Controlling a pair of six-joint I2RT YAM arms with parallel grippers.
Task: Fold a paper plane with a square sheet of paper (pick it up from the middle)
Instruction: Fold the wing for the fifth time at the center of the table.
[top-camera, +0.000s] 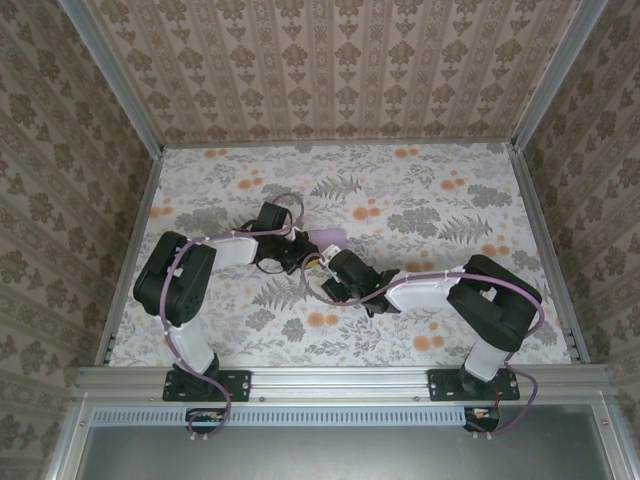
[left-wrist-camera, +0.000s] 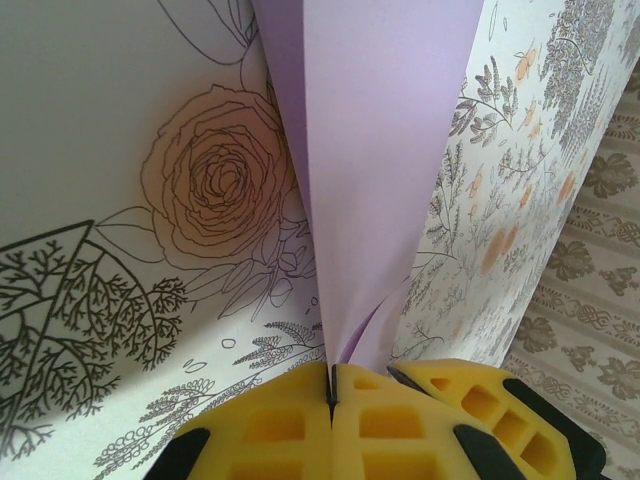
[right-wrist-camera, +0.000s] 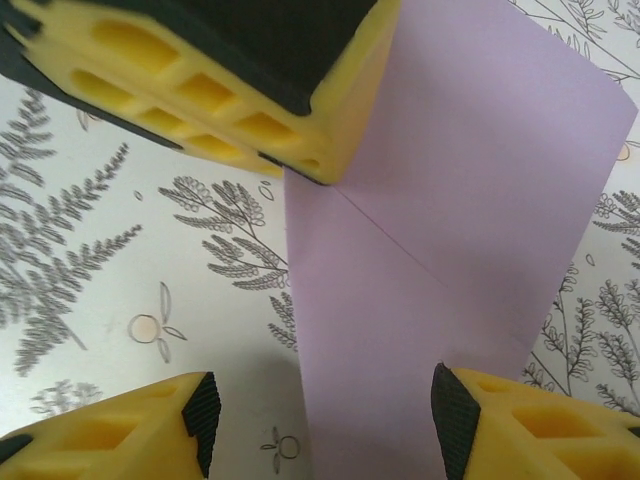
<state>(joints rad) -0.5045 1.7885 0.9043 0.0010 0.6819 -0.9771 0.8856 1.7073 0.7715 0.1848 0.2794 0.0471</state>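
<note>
Top external view: a table (top-camera: 450, 200) covered in a floral-printed cloth and walled by patterned panels, with the left arm (top-camera: 185, 280) and right arm (top-camera: 480, 295) bent inward so that their wrists meet near the table's centre. The lilac paper sheet (top-camera: 330, 238) shows there as a small pale patch just beyond the two wrists.

Left wrist view: the left gripper (left-wrist-camera: 332, 388) is closed, its two yellow fingers (left-wrist-camera: 270, 430) pressed flat together on the near tip of the sheet (left-wrist-camera: 370, 150). From that pinch the paper widens upward to the top edge of the view. At the pinch two layers part slightly, one darker flap behind the pale front face.

Right wrist view: the right gripper (right-wrist-camera: 320, 425) stands open, with the sheet (right-wrist-camera: 450, 200) running down between its fingers. The black pad of one finger (right-wrist-camera: 200, 420) is apart from the paper's edge, and the other pad (right-wrist-camera: 455, 410) sits just at the opposite edge; whether it touches cannot be told. The left gripper's fingers (right-wrist-camera: 200, 80) clamp the sheet's upper corner. The paper is plain, smooth and matte, crossed by one thin straight diagonal crease (right-wrist-camera: 430, 265).
</note>
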